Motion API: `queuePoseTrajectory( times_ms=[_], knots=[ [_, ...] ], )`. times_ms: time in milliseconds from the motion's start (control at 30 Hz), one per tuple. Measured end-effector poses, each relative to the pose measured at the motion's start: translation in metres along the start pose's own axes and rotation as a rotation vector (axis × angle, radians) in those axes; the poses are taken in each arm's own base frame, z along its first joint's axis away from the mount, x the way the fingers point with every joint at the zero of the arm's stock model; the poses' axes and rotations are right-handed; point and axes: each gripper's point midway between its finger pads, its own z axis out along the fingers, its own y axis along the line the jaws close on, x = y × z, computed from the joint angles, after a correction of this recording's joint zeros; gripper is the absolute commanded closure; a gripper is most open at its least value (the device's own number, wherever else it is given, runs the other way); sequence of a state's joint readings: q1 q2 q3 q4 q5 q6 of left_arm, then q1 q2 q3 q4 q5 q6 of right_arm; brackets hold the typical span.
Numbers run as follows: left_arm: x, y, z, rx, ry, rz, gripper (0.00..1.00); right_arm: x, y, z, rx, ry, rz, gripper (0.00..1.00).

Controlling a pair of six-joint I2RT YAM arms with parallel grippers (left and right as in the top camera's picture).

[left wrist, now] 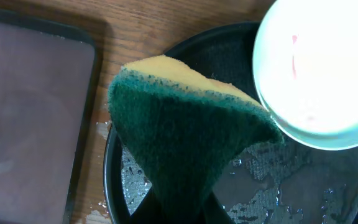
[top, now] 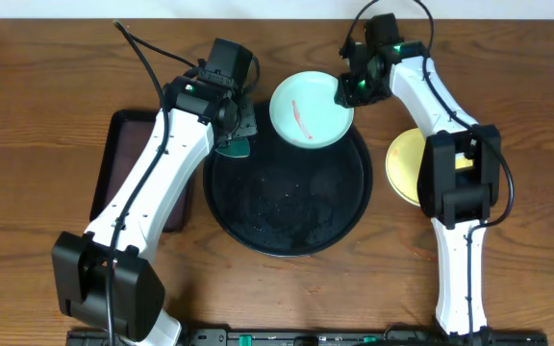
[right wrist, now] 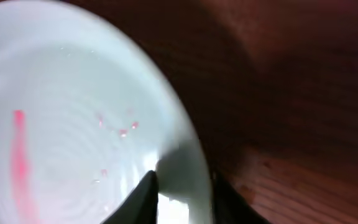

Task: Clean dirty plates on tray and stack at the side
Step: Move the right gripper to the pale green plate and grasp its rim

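- Wooden table (top: pixel 46 96) carries the wet black tray (top: pixel 287 207).
- Left gripper (top: pixel 240 133) is clamped on the sponge (left wrist: pixel 185 137), ready for scrubbing.
- Right gripper (top: pixel 347 93) is closing on the turquoise plate (top: pixel 306 111) by its rim, presenting the red smear (top: pixel 299 120).

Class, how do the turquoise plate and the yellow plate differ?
The turquoise plate has a red smear; the yellow plate shows none. The turquoise plate overhangs the black tray's far rim, between the right gripper's closing fingers; the yellow plate lies on the table. Both are round.
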State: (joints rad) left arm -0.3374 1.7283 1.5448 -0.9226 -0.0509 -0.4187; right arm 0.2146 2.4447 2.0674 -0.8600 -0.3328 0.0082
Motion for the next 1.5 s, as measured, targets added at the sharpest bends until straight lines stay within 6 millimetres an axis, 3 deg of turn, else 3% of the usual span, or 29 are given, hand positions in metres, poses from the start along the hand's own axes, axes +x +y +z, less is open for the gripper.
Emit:
queuePoseTrajectory(
  times_ms=[100, 400, 600, 900, 1233, 1267, 1367, 1500],
  knots=[
    [0.000, 0.000, 0.000, 0.000, 0.000, 0.000, 0.92, 0.001, 0.000, 0.001, -0.002, 0.003, -0.003, 0.99],
    [0.000, 0.000, 0.000, 0.000, 0.000, 0.000, 0.93, 0.006, 0.004, -0.002, -0.020, 0.029, 0.019, 0.99],
    [0.000, 0.000, 0.000, 0.000, -0.001, 0.000, 0.93, 0.020, 0.009, -0.016, -0.011, 0.087, 0.069, 0.99],
    [0.000, 0.000, 0.000, 0.000, -0.001, 0.000, 0.93, 0.064, 0.047, -0.055, -0.004, 0.265, 0.126, 0.99],
    [0.000, 0.000, 0.000, 0.000, -0.001, 0.000, 0.93, 0.122, 0.074, -0.029, 0.115, 0.438, 0.165, 0.99],
    [0.000, 0.000, 0.000, 0.000, -0.001, 0.000, 0.93, 0.129, 0.075, -0.027, 0.125, 0.457, 0.167, 0.94],
    [0.000, 0.000, 0.000, 0.000, -0.001, 0.000, 0.93, 0.139, 0.074, -0.024, 0.144, 0.484, 0.178, 0.68],
    [0.000, 0.000, 0.000, 0.000, -0.001, 0.000, 0.93, 0.139, 0.073, -0.023, 0.149, 0.481, 0.185, 0.64]
  ],
)
